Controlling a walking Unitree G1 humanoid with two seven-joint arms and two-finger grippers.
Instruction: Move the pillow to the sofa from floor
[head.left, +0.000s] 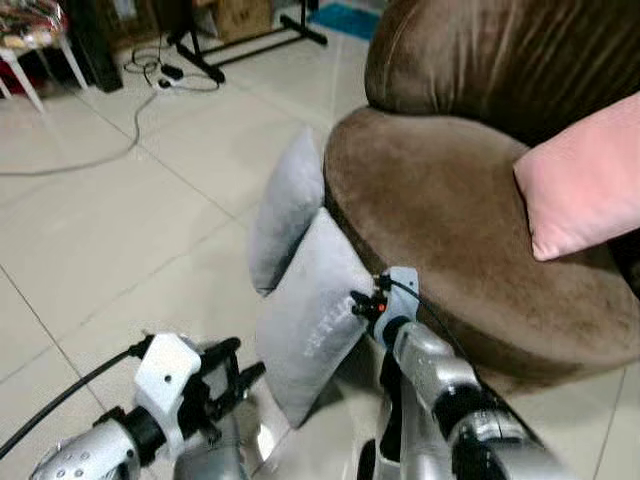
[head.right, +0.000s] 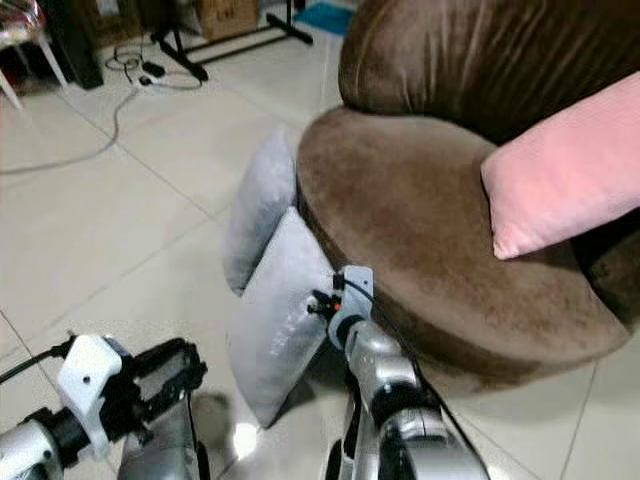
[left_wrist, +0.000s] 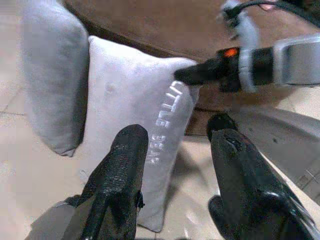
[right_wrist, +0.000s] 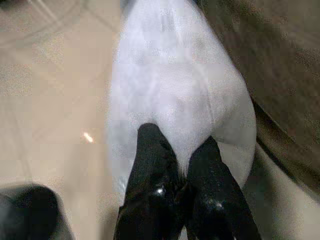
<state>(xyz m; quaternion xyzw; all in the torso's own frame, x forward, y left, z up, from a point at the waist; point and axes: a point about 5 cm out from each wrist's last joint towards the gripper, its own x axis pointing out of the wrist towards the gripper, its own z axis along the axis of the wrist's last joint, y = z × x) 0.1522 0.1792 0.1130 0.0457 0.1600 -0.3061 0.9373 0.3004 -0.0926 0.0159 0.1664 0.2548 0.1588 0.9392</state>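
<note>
Two grey pillows stand on the tiled floor, leaning against the brown sofa (head.left: 440, 200). The nearer pillow (head.left: 315, 320) has white lettering on its edge, and the second grey pillow (head.left: 285, 205) stands just behind it. My right gripper (right_wrist: 180, 150) is shut on the nearer pillow's upper corner, beside the sofa's seat edge; its fingertips (left_wrist: 195, 75) press into the fabric. My left gripper (head.left: 240, 365) is open, low over the floor, a short way in front of that pillow's (left_wrist: 130, 100) face and not touching it.
A pink pillow (head.left: 585, 180) lies on the right side of the sofa seat against the backrest. On the far floor are a grey cable with a power strip (head.left: 170, 75), a black stand's legs (head.left: 250, 45) and a white chair (head.left: 30, 40).
</note>
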